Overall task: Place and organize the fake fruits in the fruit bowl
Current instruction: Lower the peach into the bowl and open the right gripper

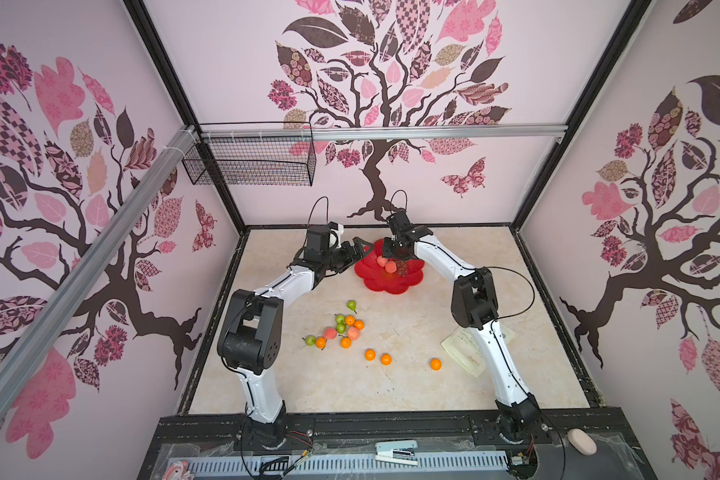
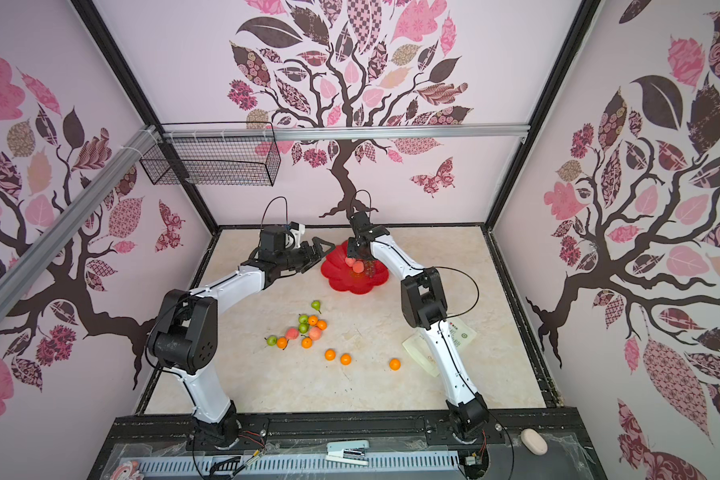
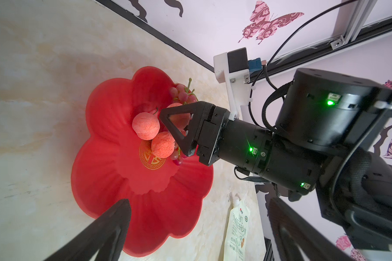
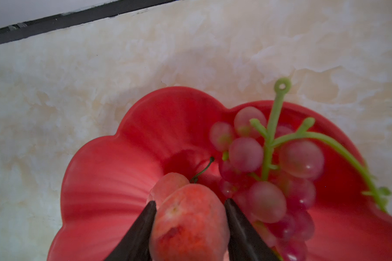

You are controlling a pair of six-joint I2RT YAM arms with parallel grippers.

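While both arms leaned in over the fruit bowl (image 1: 391,289), which sat a little below the centre in both top views on the marbled table (image 1: 391,390), the right gripper (image 4: 190,203) pointed down into it. Its two dark fingers stood on either side of a peach (image 4: 188,228), right against its skin. Whether they pinched it or only flanked it, I could not tell. Two other peaches (image 3: 145,126) lay touching each other by the gold emblem (image 3: 153,161), and the grape bunch (image 4: 267,198) sprawled just beside them. The left gripper (image 1: 366,246) hung at the bowl's left edge, jaws wide apart with nothing between them. Below and left of the bowl, well apart from it, the loose fruits lay on the table. There was a pear (image 1: 351,306), a mixed cluster (image 1: 341,328), and three oranges (image 1: 386,359) strung toward the lower right. A cream pouch (image 1: 464,353) lay under the right arm.
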